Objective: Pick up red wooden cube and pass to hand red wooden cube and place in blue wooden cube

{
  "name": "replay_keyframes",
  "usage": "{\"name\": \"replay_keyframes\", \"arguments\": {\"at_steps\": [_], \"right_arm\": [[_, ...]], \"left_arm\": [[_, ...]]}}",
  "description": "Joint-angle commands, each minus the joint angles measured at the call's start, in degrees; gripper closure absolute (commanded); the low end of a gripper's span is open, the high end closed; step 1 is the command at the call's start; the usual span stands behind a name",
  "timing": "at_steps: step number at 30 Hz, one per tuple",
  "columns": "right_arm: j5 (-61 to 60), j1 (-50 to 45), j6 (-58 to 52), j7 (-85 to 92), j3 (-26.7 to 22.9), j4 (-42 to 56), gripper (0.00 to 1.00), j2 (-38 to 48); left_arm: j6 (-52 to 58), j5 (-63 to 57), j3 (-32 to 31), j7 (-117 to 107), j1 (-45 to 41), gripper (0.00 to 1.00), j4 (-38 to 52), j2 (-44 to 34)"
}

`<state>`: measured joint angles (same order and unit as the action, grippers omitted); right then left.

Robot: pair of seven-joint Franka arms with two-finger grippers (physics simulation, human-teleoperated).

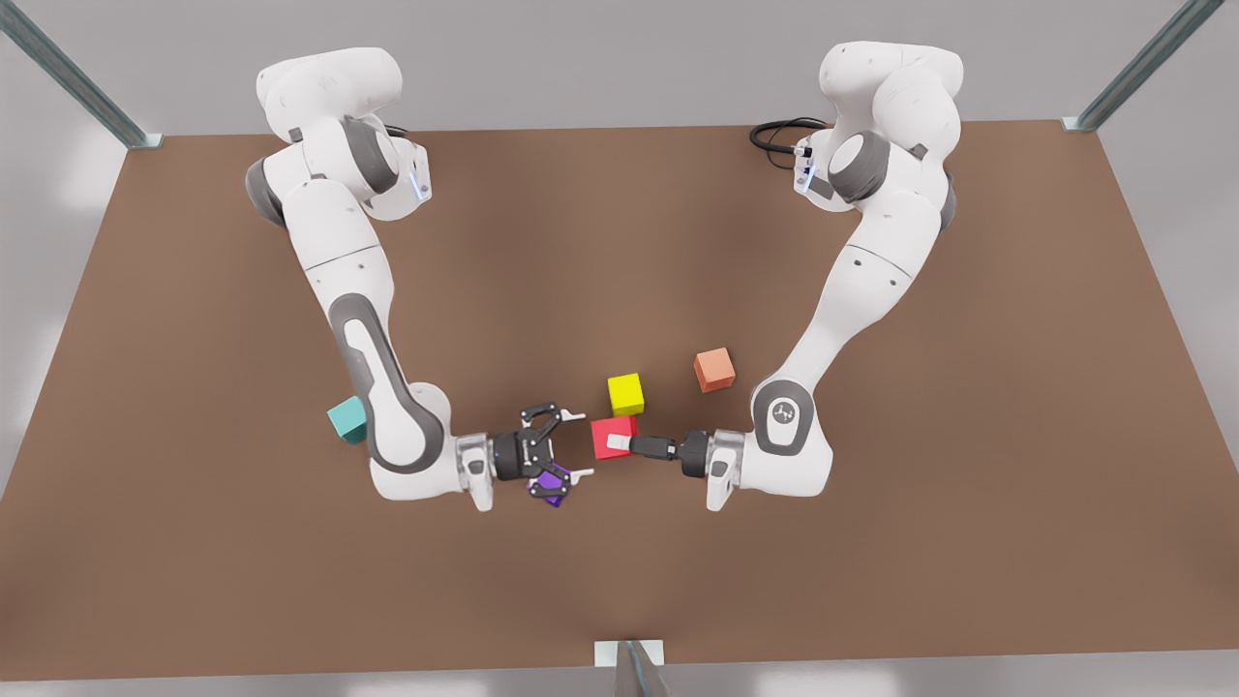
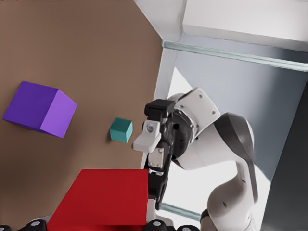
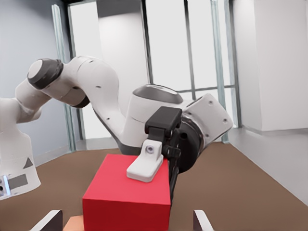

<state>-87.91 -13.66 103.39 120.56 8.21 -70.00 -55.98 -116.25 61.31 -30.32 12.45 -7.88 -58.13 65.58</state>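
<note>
Pinching the red wooden cube (image 1: 613,432) above the near middle of the table, left gripper (image 1: 621,445) offering it sideways. Spread wide just beside it to receive: right gripper (image 1: 584,445). Blue wooden cube (image 1: 346,419) well off at the front view's left.

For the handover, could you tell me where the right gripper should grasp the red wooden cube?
On the red wooden cube, grip the two bare side faces from the front view's left; the left gripper occupies its top from the opposite side.
</note>
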Motion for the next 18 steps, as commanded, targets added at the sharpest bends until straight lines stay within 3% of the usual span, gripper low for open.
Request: {"name": "replay_keyframes", "arguments": {"at_steps": [1, 18], "right_arm": [[-0.2, -0.1, 0.2, 8.2, 0.1, -0.1, 0.0, 0.1], [-0.1, -1.2, 1.3, 8.1, 0.1, -0.1, 0.0, -1.1]], "left_arm": [[-1.2, 0.3, -0.1, 4.8, 0.0, 0.28, 0.0, -0.1], [-5.5, 0.4, -0.8, 3.2, -2.5, 0.28, 1.6, -0.1]]}}
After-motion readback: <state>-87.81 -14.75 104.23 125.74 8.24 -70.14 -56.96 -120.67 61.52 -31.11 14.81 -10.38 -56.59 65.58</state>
